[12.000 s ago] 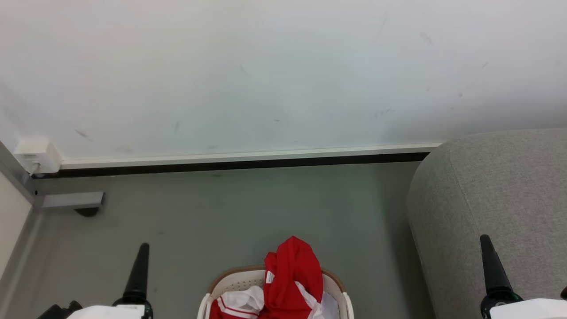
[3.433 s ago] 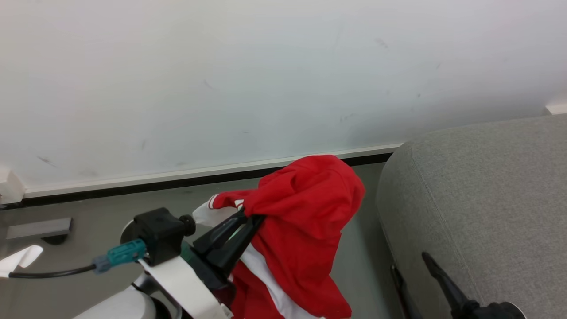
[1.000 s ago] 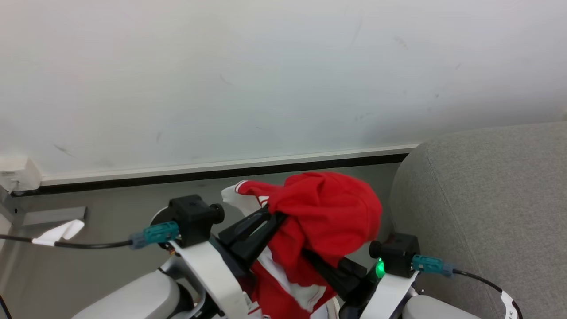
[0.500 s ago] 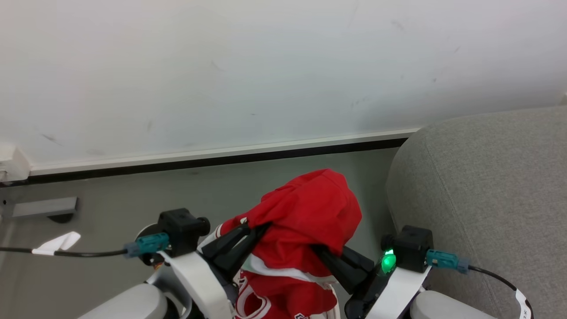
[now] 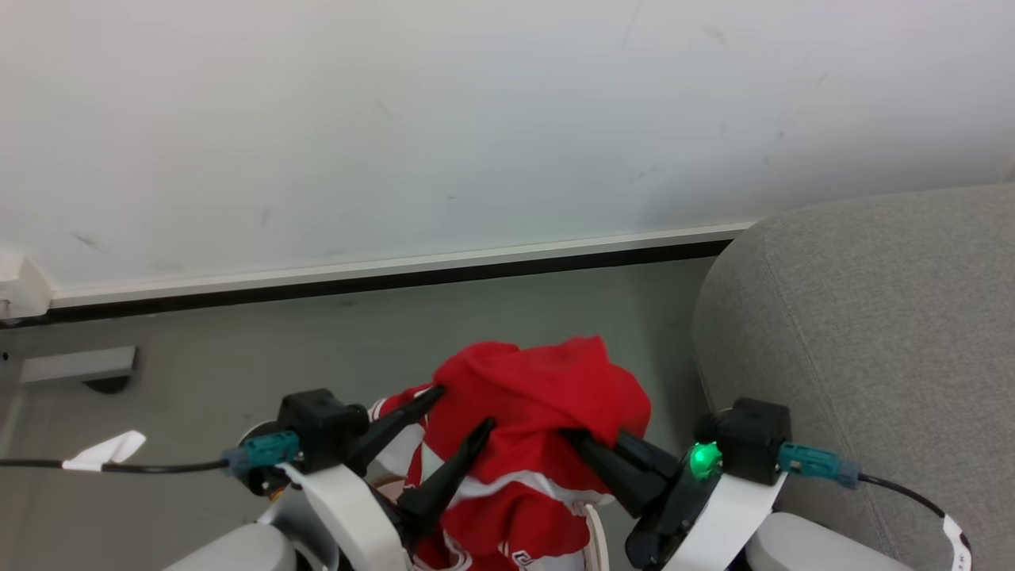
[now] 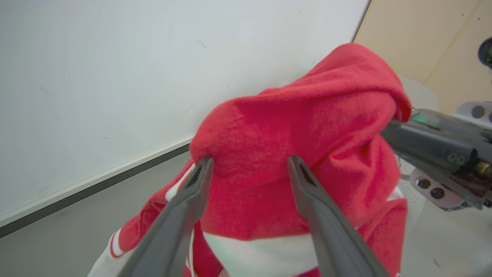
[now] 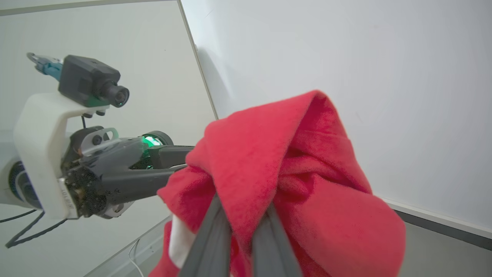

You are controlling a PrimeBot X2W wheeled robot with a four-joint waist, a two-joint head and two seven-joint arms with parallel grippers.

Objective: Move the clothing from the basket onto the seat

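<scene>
A red garment with white stripes, the clothing (image 5: 547,381), hangs bunched in the air between my two grippers, left of the grey seat (image 5: 872,317). My right gripper (image 5: 572,436) is shut on its right side, and the right wrist view shows red cloth (image 7: 292,169) pinched between the closed fingers (image 7: 215,238). My left gripper (image 5: 458,408) stands open, its fingertips (image 6: 203,165) touching the cloth (image 6: 292,127) without pinching it. A thin strip of the basket rim (image 5: 593,539) shows below the garment; the rest of the basket is hidden.
A white wall with a dark baseboard (image 5: 381,281) runs across the back above grey floor (image 5: 238,341). A white wall box (image 5: 16,289) and a grey bracket (image 5: 75,365) sit at the far left. Cables trail from both wrist cameras.
My left gripper has opened and let go of the garment, which has sagged a little lower. The right gripper keeps its hold.
</scene>
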